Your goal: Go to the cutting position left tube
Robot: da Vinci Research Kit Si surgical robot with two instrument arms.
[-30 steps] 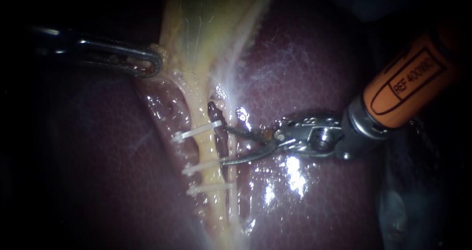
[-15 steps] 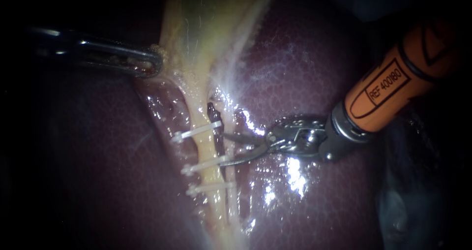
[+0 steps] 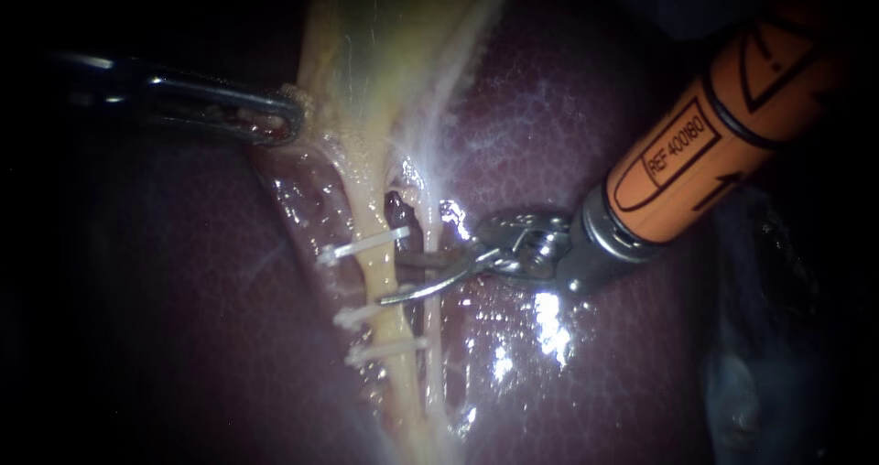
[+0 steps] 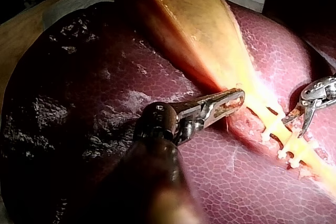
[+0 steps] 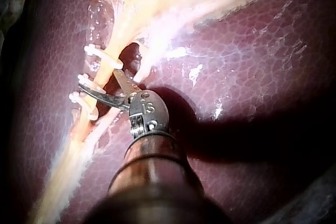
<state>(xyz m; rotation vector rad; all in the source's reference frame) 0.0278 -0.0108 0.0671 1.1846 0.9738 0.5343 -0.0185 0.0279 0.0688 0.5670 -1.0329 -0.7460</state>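
The yellow left tube [image 3: 377, 273] runs down from the gallbladder [image 3: 385, 44] and carries three white clips, the top one [image 3: 362, 245], a middle one [image 3: 359, 317] and a low one [image 3: 389, 348]. My right instrument [image 3: 396, 280] comes in on an orange shaft, and its thin blades stand open. They reach across the pale right tube [image 3: 430, 232] to the left tube, between the top and middle clips. The right wrist view shows the same blades [image 5: 97, 81] apart at the tube. My left instrument [image 3: 286, 117] is shut on the gallbladder's edge [image 4: 236, 98].
Dark red liver [image 3: 549, 135] lies under and around both tubes, wet and shiny below the right instrument's wrist. The gallbladder is stretched upward, away from the clips. The orange shaft [image 3: 696, 135] fills the upper right.
My right instrument has slid left, bringing its open blades from beside the right tube onto the left tube between the upper two clips. The left instrument has held still.
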